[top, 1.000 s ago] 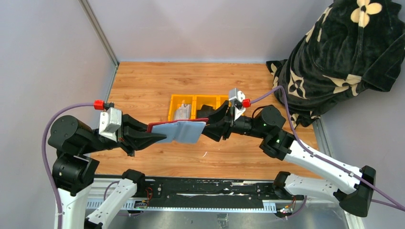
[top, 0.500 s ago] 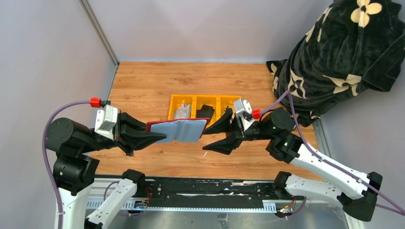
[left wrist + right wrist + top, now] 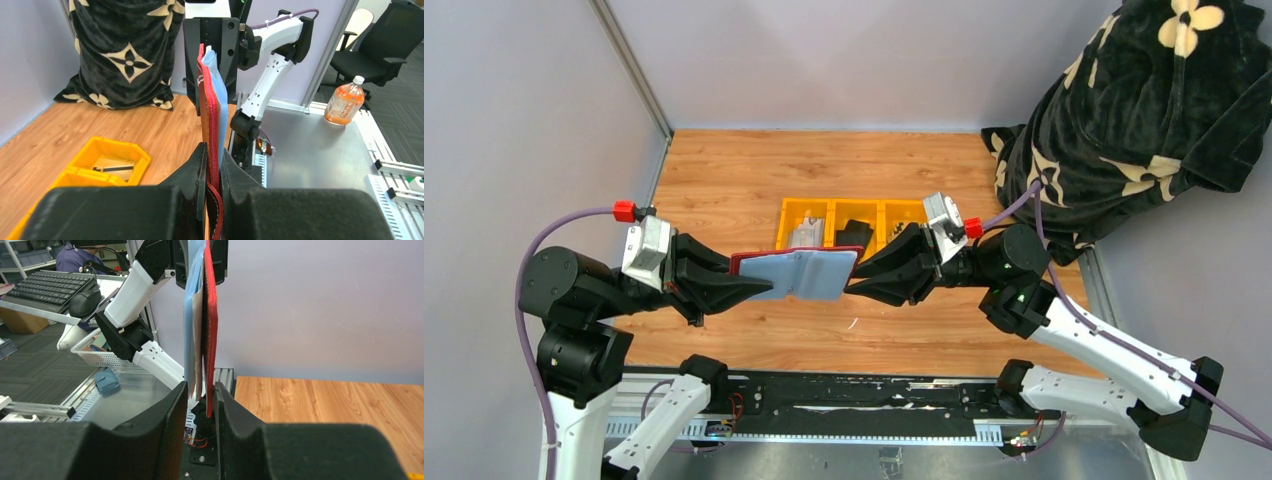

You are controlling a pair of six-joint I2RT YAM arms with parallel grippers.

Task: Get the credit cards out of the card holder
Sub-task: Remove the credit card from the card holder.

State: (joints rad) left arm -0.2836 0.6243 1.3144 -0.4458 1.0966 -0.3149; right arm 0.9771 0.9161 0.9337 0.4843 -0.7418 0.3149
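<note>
The card holder (image 3: 799,272), a maroon wallet with blue-grey sleeves, hangs opened out above the table. My left gripper (image 3: 759,288) is shut on its left end; in the left wrist view the fingers (image 3: 200,165) pinch the maroon cover (image 3: 212,100). My right gripper (image 3: 852,288) meets the holder's free right edge. In the right wrist view its jaws straddle that edge (image 3: 207,315), slightly apart, with the red cover against one finger (image 3: 225,405). A tan card edge (image 3: 198,340) shows between the sleeves. A silvery card (image 3: 807,238) and a dark one (image 3: 854,235) lie in the tray.
A yellow three-compartment tray (image 3: 789,222) sits on the wooden table just behind the holder. A black floral blanket (image 3: 1124,120) is heaped at the back right. Grey walls close the left and far sides.
The right gripper drew back from the holder and spread wide, then came in again to the holder's right edge with its jaws much narrower. The left gripper and holder stayed put.
</note>
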